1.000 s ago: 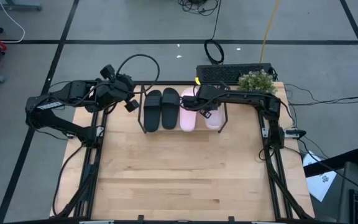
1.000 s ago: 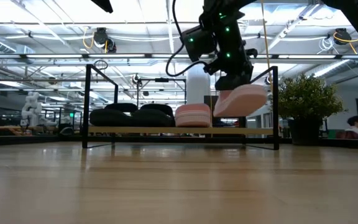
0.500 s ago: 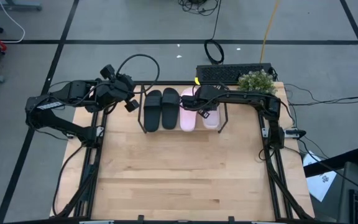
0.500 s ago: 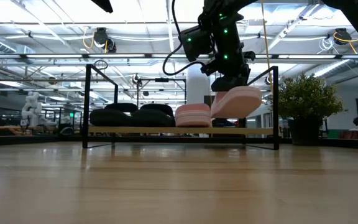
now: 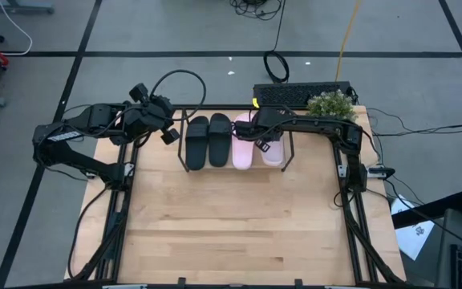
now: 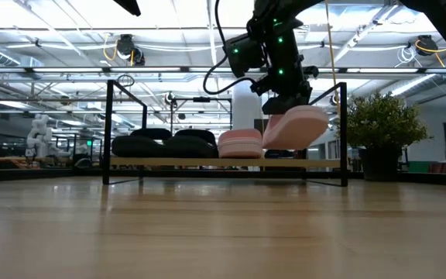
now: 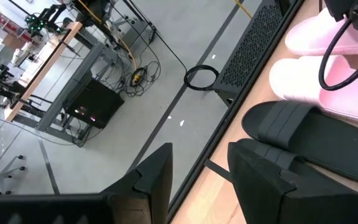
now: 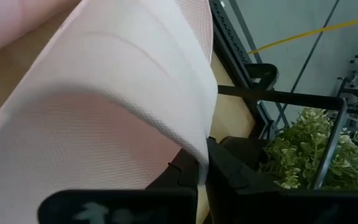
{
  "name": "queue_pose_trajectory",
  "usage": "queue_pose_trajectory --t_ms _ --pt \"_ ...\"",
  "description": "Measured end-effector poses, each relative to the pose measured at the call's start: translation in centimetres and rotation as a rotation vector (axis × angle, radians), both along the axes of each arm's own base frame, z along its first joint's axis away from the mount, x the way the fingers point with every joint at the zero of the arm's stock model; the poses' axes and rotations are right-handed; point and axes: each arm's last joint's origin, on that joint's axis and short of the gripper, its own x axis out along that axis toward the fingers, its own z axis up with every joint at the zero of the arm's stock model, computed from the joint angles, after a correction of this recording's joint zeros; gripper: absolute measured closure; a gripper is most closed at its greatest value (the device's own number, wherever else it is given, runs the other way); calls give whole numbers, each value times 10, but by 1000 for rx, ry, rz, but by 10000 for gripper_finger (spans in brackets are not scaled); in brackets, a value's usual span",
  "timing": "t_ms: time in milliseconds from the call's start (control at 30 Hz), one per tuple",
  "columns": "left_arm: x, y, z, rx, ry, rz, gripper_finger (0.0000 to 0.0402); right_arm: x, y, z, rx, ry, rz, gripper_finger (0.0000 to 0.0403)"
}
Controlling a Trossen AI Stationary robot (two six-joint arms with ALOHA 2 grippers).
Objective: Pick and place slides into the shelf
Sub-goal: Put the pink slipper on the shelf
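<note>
The tabletop [image 5: 239, 217] is bare wood across its near part, and the shelf [image 6: 223, 163] stands at its far edge, a low black rod frame with a light board. On that board, seen from above, two black slides [image 5: 208, 140] lie side by side at the left end, with a pink slide [image 5: 243, 151] flat next to them. The fourth slide [image 6: 294, 126], also pink, is in the last slot at the right end but not lying flat: in the low view it hangs tilted above the board, its higher end up toward the right, just beside the flat pink one. The right gripper [image 5: 265, 143] reaches in over the shelf from the right and is clamped on this tilted slide; the right wrist view shows its dark fingers [image 8: 219, 171] pinched tight on the edge of the pale strap. The left gripper [image 5: 167, 132] sits off the shelf's left end, near the black slides but apart from them, its jaws parted and holding nothing. Beyond the shelf's right end stand a small plant [image 5: 331, 103] and a dark keyboard-like panel [image 5: 295, 92].
</note>
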Motion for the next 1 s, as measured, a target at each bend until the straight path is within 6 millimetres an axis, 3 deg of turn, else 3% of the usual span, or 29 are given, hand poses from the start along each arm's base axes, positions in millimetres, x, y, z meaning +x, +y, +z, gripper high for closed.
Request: queue_pose_trajectory --t_ms 600,1000 --pt "0 0 0 3 5 -3 243 4 -1 -2 12 -47 5 403" --pt "0 0 0 3 5 -3 243 -6 2 -27 30 11 -19 403"
